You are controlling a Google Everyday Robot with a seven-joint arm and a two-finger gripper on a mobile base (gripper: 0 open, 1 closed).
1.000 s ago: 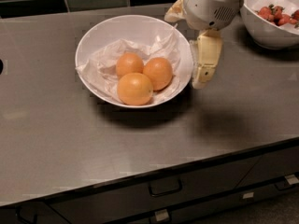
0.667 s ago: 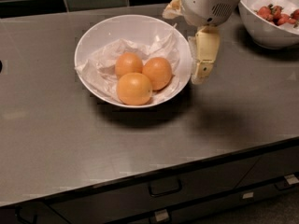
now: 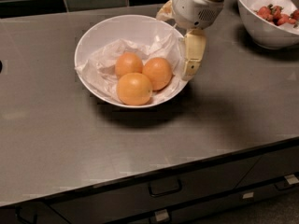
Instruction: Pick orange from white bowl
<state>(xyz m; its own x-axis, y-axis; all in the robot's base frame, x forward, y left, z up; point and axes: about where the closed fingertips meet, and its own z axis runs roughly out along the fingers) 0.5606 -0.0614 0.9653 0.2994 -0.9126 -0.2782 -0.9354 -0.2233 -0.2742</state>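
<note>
The wide white bowl (image 3: 93, 41), lined with crumpled white paper, stands at the middle of the grey counter and holds three oranges. The orange (image 3: 158, 73), deeper reddish-orange, lies at the right of the three. A larger, paler one (image 3: 134, 88) lies in front and a smaller one (image 3: 128, 63) at the back left. My gripper (image 3: 174, 45) hangs over the bowl's right rim, open and empty. One cream finger (image 3: 192, 55) reaches down just outside the rim, right of the orange. The other finger (image 3: 164, 10) shows behind the far rim.
A second white bowl (image 3: 261, 29) with red fruit stands at the counter's back right corner. A dark tiled wall runs behind the counter. Drawers with handles (image 3: 164, 187) sit below the counter's front edge.
My gripper has shifted a little to the left, closer over the bowl's right rim. The oranges and bowl have not moved.
</note>
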